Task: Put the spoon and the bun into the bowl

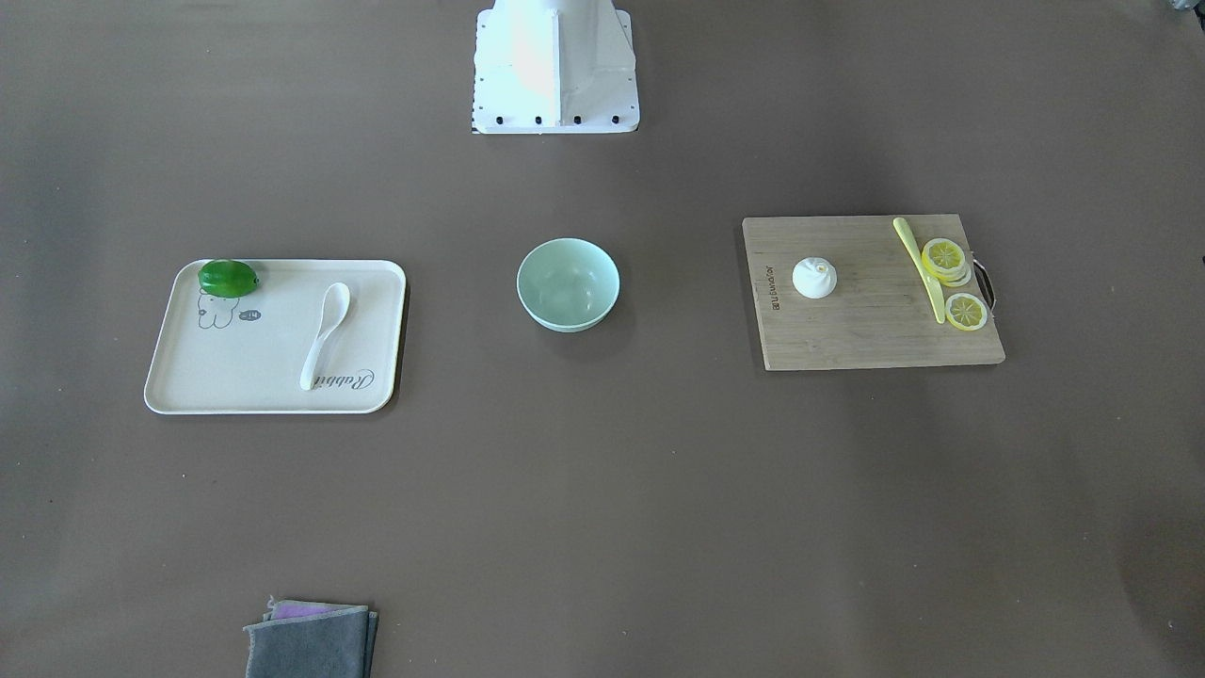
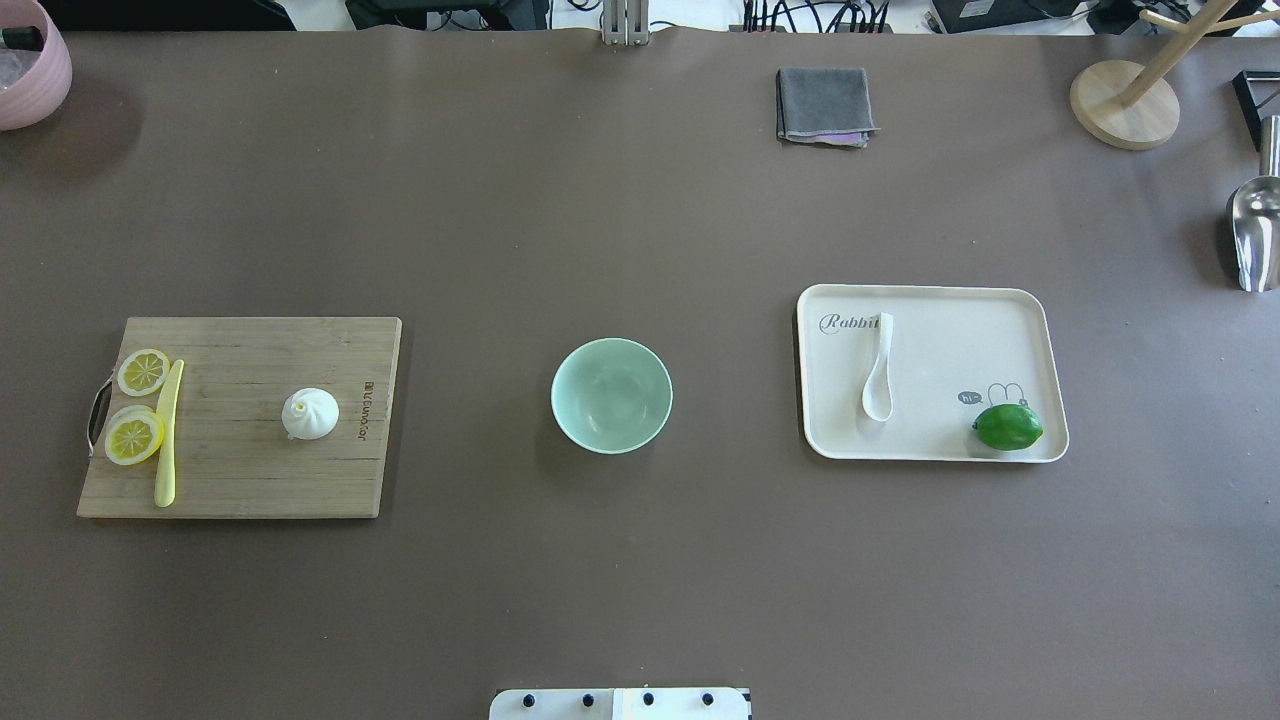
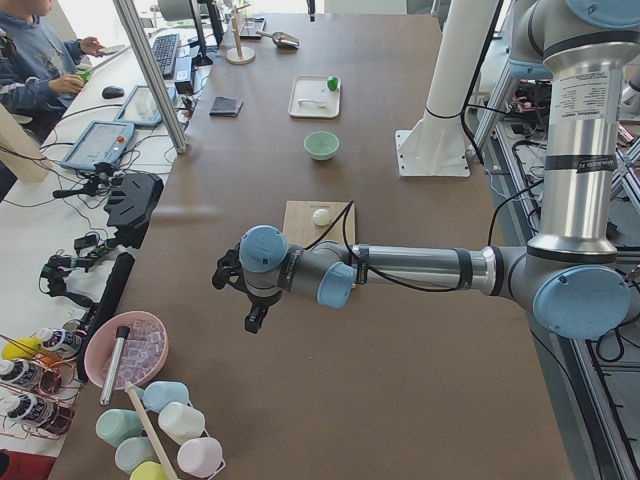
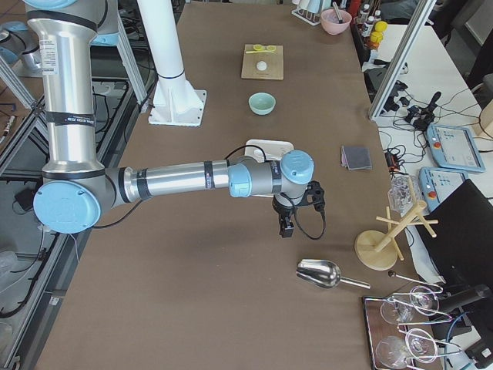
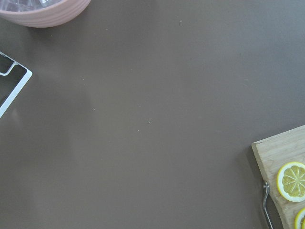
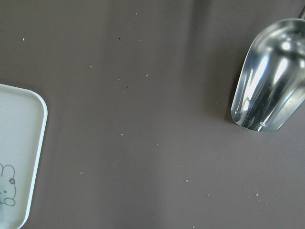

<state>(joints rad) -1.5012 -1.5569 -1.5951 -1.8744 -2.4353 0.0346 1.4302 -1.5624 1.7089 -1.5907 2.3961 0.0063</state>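
Spoon (image 2: 878, 368): on tray (image 2: 940, 335), right of bowl (image 2: 611, 395); handle points away from robot; right claw (image 4: 285, 228) nearer.
Bun (image 2: 310, 413): on board (image 2: 240, 470), left of bowl; left claw (image 3: 252, 322) nearer.
Claws: apart or together, cannot tell.

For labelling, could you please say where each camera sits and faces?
Front: across the table, facing the base.
Overhead: behind the robot, looking down; base edge.
Left: left table end; left arm near.
Right: right table end; right arm near.
Left wrist: down at board corner; no body.
Right wrist: down at scoop, tray; no body.
Front, overhead share the bowl.
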